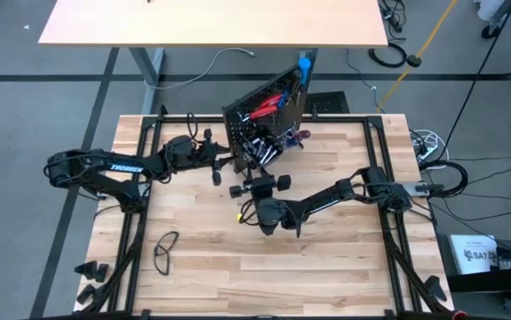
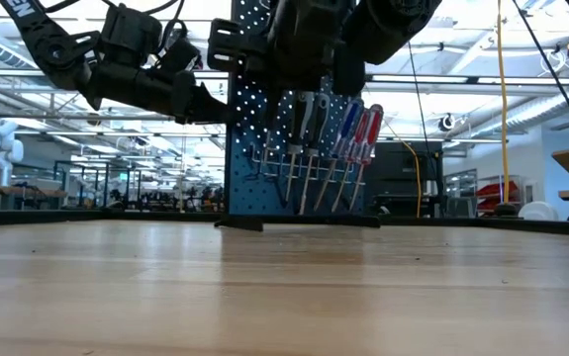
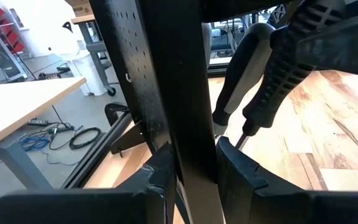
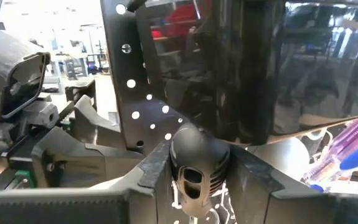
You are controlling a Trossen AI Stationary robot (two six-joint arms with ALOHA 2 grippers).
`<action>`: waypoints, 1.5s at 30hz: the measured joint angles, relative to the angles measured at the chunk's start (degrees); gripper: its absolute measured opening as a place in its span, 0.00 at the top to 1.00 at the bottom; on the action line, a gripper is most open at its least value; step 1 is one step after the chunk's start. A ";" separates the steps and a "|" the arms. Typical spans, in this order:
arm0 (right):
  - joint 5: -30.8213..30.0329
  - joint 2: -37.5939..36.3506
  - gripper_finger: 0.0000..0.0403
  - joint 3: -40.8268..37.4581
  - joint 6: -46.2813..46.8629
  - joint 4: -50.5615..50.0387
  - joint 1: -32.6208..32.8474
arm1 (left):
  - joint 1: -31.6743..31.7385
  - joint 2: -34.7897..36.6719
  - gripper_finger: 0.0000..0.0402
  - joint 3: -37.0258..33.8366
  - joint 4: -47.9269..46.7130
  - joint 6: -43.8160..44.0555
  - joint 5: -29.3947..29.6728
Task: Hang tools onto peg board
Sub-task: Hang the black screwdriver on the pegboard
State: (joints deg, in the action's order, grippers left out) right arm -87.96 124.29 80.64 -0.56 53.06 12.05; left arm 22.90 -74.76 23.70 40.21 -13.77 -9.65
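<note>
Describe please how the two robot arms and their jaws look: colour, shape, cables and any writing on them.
Both arms are black and jointed, built of slim tubular links between bulky joint housings. The left arm carries white lettering along its link. The right arm shows no lettering in these views, and dark cables trail off near its base. The left gripper and the right gripper each end in two flat, angular, matte black jaws.

The left arm stretches in level from the left, its left gripper (image 3: pixel 191 177) clamped on the peg board's (image 3: pixel 166 74) edge, while the right arm bends in low from the right (elbow raised), its right gripper (image 4: pixel 194 165) closed on a black-handled tool (image 4: pixel 194 158).
</note>
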 joint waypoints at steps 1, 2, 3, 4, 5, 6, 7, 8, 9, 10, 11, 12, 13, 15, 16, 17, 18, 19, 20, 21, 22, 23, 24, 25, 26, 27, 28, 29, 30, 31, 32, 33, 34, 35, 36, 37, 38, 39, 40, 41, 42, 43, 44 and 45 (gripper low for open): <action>0.08 0.00 0.73 0.00 -0.03 -0.02 -0.02 | 0.00 0.00 0.79 0.00 -0.01 0.01 0.00; 0.15 0.00 0.73 0.00 -0.08 -0.08 0.02 | 0.00 0.00 0.79 0.00 -0.05 0.01 -0.01; 0.14 0.00 0.73 0.00 -0.05 -0.09 0.13 | 0.00 0.00 0.79 0.00 -0.10 0.01 -0.02; 0.12 0.00 0.73 0.00 -0.04 -0.09 0.26 | -0.02 0.00 0.79 0.00 -0.14 0.01 -0.02; 0.09 -0.01 0.73 0.00 -0.09 -0.09 0.36 | -0.02 0.00 0.79 0.00 -0.22 -0.01 -0.02; 0.09 -0.02 0.73 0.00 -0.40 -0.11 0.46 | -0.02 0.00 0.79 0.00 -0.26 0.00 -0.02; 0.08 -0.03 0.73 0.00 -0.67 -0.08 0.62 | -0.02 0.00 0.79 0.00 -0.27 0.01 -0.02; -0.23 -0.11 0.73 0.00 -0.88 -0.01 0.82 | -0.02 0.00 0.79 0.00 -0.27 0.01 -0.02; -0.53 -0.32 0.73 0.00 -1.75 0.30 1.10 | -0.02 -0.01 0.79 0.00 -0.26 0.01 -0.02; -0.63 -0.70 0.73 -0.02 -2.81 0.43 1.40 | -0.02 -0.02 0.79 0.00 -0.27 0.01 -0.02; -1.04 -1.08 0.73 -0.02 -3.41 0.81 1.69 | -0.02 -0.02 0.79 0.00 -0.25 0.03 -0.02; -1.32 -1.64 0.73 -0.02 -3.95 1.07 1.92 | -0.02 -0.02 0.79 -0.02 -0.25 0.01 -0.04; -1.34 -2.18 0.73 -0.02 -4.58 1.25 2.06 | -0.02 -0.02 0.79 -0.02 -0.24 0.01 -0.04; -1.34 -2.94 0.73 0.07 -4.85 1.51 2.33 | -0.02 -0.07 0.79 -0.02 -0.07 0.03 -0.07; -1.17 -3.05 0.73 0.07 -4.84 1.64 2.37 | -0.02 -0.07 0.79 -0.02 -0.04 0.05 -0.11; -1.11 -3.06 0.73 0.07 -5.20 1.61 2.38 | -0.02 -0.07 0.79 -0.04 -0.05 0.07 -0.10; -1.05 -3.04 0.73 0.07 -5.75 1.51 2.36 | -0.02 -0.07 0.79 -0.04 -0.04 0.07 -0.11; -1.01 -3.04 0.73 0.07 -6.47 1.42 2.38 | -0.02 -0.07 0.79 -0.05 -0.05 0.11 -0.11; -1.01 -3.04 0.73 0.07 -7.51 1.39 2.40 | -0.02 -0.07 0.79 -0.07 -0.04 0.13 -0.11; -0.90 -3.04 0.73 0.07 -8.67 1.15 2.42 | -0.02 -0.07 0.79 -0.07 -0.05 0.24 -0.11; -0.21 -3.04 0.73 0.07 -10.17 0.35 2.43 | -0.02 -0.07 0.79 -0.07 -0.05 0.41 -0.11; 0.72 -3.04 0.73 0.07 -11.70 -1.12 2.40 | -0.02 -0.07 0.79 -0.07 -0.03 0.61 -0.11; 0.96 -3.03 0.73 0.10 -13.06 -3.20 2.37 | -0.02 -0.07 0.79 -0.07 -0.03 0.77 -0.11; -0.03 -3.03 0.73 0.07 -13.63 -5.86 2.27 | -0.02 -0.07 0.79 -0.07 -0.03 0.79 -0.11; 0.08 -3.02 0.73 0.05 -13.58 -8.65 2.00 | -0.02 -0.07 0.79 -0.09 -0.05 0.82 -0.11; 0.62 -2.99 0.73 0.04 -13.15 -11.72 1.81 | -0.02 -0.07 0.79 -0.09 -0.03 0.82 -0.12; 1.26 -2.99 0.73 0.04 -12.21 -15.01 1.65 | -0.02 -0.07 0.79 -0.09 -0.03 0.85 -0.11; 2.40 -2.99 0.73 0.04 -10.66 -18.18 1.43 | -0.02 -0.07 0.79 -0.09 -0.03 0.94 -0.12; 3.73 -2.99 0.73 0.04 -8.92 -21.38 1.17 | -0.02 -0.07 0.79 -0.09 -0.06 1.03 -0.12; 5.63 -2.99 0.73 0.04 -7.42 -24.26 0.95 | -0.02 -0.07 0.79 -0.09 -0.07 1.04 -0.17; 7.59 -2.97 0.73 0.04 -5.97 -26.35 0.71 | -0.04 -0.07 0.79 -0.09 -0.07 1.04 -0.20; 9.15 -2.95 0.73 0.04 -4.60 -27.91 0.60 | -0.02 -0.07 0.79 -0.09 -0.08 1.14 -0.22; 10.02 -2.95 0.73 0.04 -3.71 -29.06 0.37 | -0.02 -0.07 0.79 -0.09 -0.12 1.23 -0.20; 10.40 -2.95 0.73 0.04 -3.28 -29.71 0.27 | -0.02 -0.07 0.79 -0.09 -0.10 1.26 -0.20; 10.47 -2.95 0.73 0.04 -2.90 -29.90 0.21 | -0.02 -0.07 0.79 -0.09 -0.10 1.27 -0.20; 10.37 -2.95 0.73 0.04 -2.27 -29.89 0.13 | -0.02 -0.07 0.79 -0.09 -0.11 1.28 -0.20; 9.79 -2.95 0.73 0.05 -1.01 -29.68 0.09 | -0.02 -0.07 0.79 -0.09 -0.13 1.28 -0.20; 9.20 -3.13 0.73 0.08 0.44 -29.69 0.06 | -0.02 -0.07 0.79 -0.09 -0.14 1.28 -0.20; 8.89 -3.50 0.73 0.07 2.12 -29.91 -0.01 | -0.02 -0.07 0.79 -0.09 -0.16 1.28 -0.20; 8.70 -3.88 0.73 0.07 4.33 -29.95 -0.11 | -0.02 -0.07 0.79 -0.09 -0.17 1.30 -0.20; 8.79 -4.53 0.73 0.07 6.92 -30.10 -0.26 | -0.02 -0.07 0.79 -0.09 -0.20 1.37 -0.20; 8.90 -4.96 0.73 0.17 9.54 -30.30 -0.39 | -0.02 -0.07 0.79 -0.09 -0.20 1.42 -0.20; 9.15 -5.39 0.73 0.20 12.00 -30.80 -0.54 | -0.02 -0.07 0.79 -0.09 -0.18 1.43 -0.19; 9.59 -5.74 0.73 0.20 13.90 -31.87 -0.79 | -0.02 -0.07 0.79 -0.09 -0.19 1.45 -0.18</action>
State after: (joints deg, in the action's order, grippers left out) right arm -78.37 118.55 80.84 13.35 21.19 11.27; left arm 22.87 -74.83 23.62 40.03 -12.32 -9.83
